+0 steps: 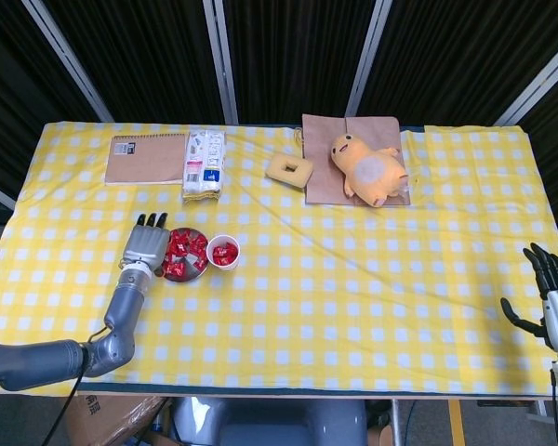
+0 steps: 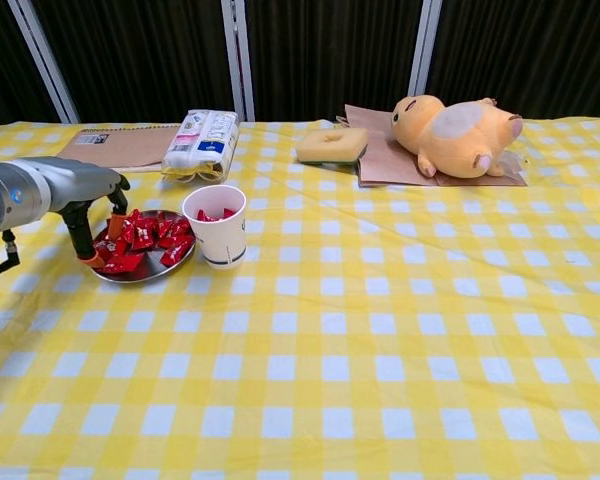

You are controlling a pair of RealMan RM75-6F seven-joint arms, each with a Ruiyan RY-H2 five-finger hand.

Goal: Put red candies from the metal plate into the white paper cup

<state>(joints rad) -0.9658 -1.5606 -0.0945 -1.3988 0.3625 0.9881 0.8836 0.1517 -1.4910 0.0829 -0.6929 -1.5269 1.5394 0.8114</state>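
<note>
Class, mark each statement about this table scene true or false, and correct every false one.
1. The white paper cup already holds some red candies. True.
2. The metal plate sits to the right of the cup in the chest view. False: it sits to the left, close beside it.
3. The left hand is at the plate's edge. True.
4. The plush toy lies on the notebook. False: it lies on brown paper; the notebook is at the far left.
5. The right hand is reaching for the sponge. False: it is at the table's right edge, far from it.
</note>
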